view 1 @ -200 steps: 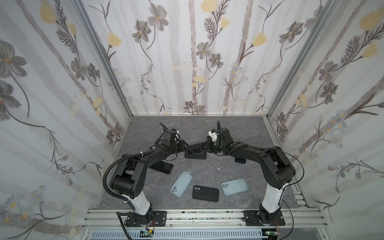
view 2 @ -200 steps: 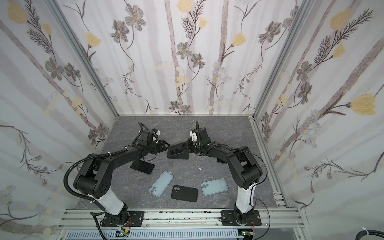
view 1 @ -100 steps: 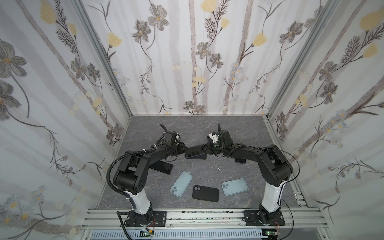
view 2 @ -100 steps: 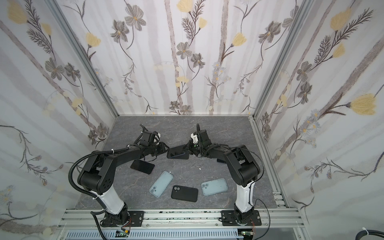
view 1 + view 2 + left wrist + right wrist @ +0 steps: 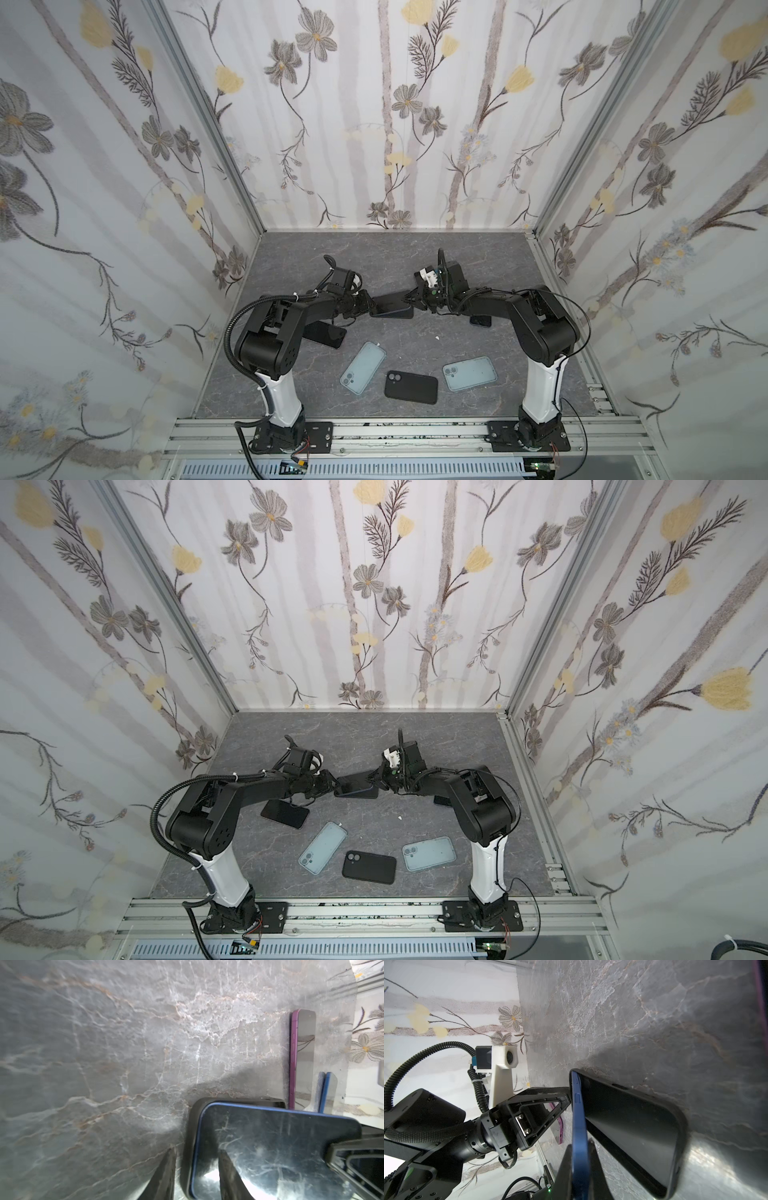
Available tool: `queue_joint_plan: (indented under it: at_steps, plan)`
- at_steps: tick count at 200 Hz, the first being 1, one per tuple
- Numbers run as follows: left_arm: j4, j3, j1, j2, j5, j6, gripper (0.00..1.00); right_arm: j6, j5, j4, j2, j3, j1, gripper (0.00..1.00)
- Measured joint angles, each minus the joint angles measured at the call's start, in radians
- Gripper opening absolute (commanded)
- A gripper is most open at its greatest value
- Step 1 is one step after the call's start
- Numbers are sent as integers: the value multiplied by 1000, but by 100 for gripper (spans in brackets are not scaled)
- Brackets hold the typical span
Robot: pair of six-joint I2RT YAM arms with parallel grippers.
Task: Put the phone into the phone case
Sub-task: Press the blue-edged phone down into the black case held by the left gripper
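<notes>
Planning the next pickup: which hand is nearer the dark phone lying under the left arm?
Left. The left hand is just past the dark phone, toward the middle; the right hand holds the blue phone farther across.

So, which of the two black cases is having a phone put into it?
The rear black case, with the blue phone tilted into it. The other black case lies flat at the front, untouched.

Purple phone (image 5: 303, 1057) flat on marble tabletop (image 5: 124, 1043)
</notes>
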State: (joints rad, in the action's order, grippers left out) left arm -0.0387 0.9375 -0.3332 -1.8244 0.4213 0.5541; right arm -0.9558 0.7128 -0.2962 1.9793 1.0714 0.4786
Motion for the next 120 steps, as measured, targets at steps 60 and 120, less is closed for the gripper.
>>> queue_joint_plan:
  at_steps: [60,120]
  plan:
    - [-25,1,-6,-16,23,10,36,0,35,-32,40,15,-5,0]
    - [-8,19,-25,-11,-36,-1,36,15,39,-31,73,48,-8,0]
